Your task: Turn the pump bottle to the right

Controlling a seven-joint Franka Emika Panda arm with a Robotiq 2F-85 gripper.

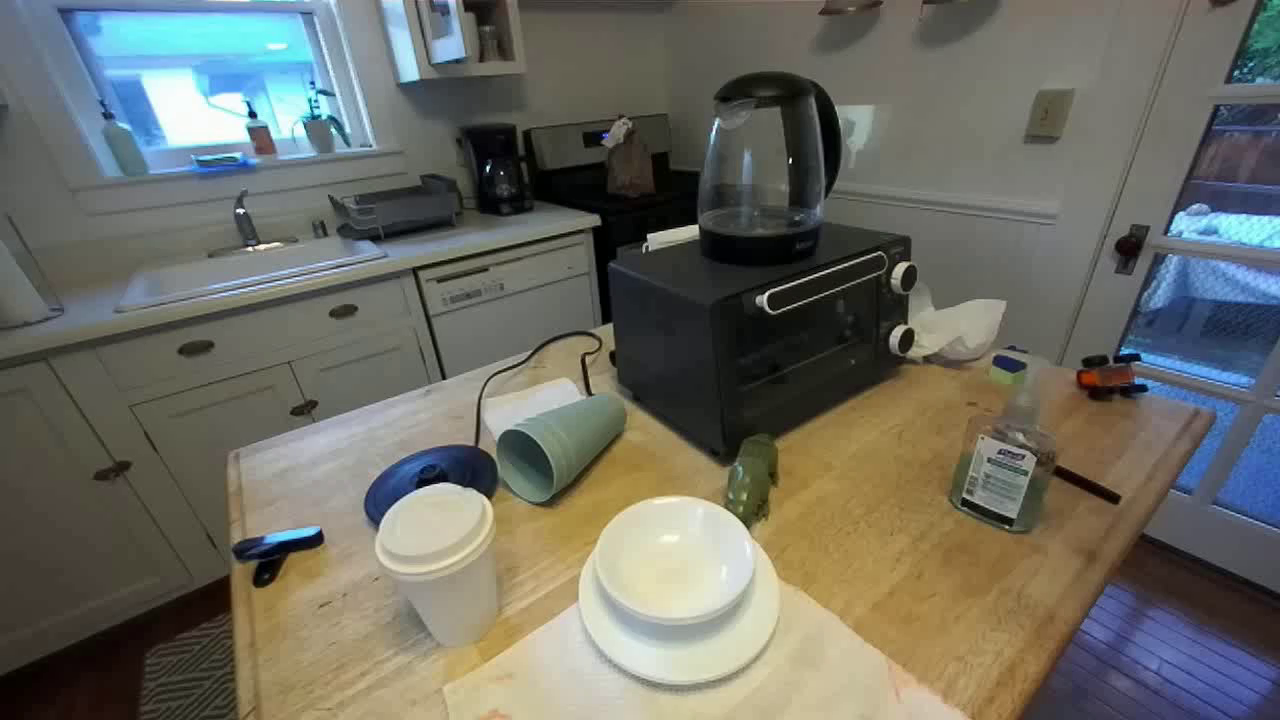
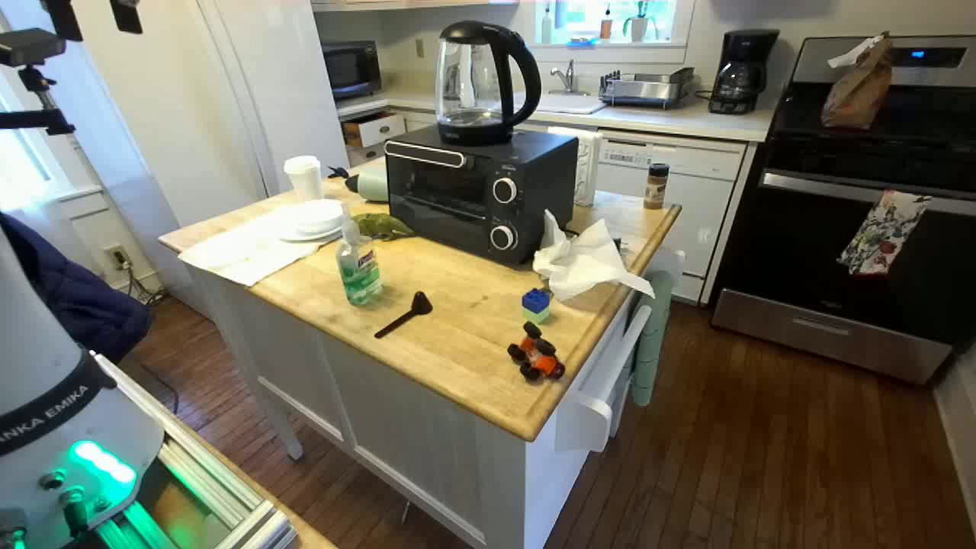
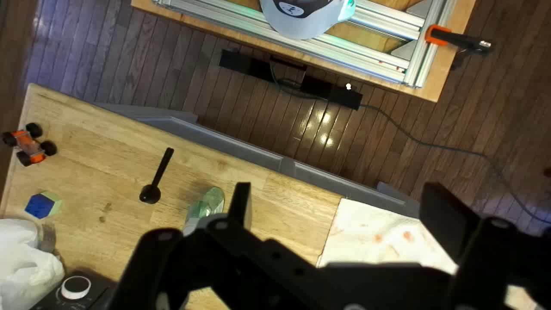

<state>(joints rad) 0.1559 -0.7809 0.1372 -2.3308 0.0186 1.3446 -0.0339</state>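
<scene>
The pump bottle, translucent with green liquid, stands upright on the wooden table. Its white label faces the camera in an exterior view. It also stands near the table's front edge in an exterior view, with a dark-and-white label on its side. In the wrist view the bottle shows beside the left finger, and its lower part is hidden behind the gripper. My gripper is open and empty, high above the table. Two dark tips at the top left of an exterior view look like its fingers.
A black scoop lies right beside the bottle. A toy car, a small block, a green lump and white dishes are around it. A toaster oven with a glass kettle stands behind.
</scene>
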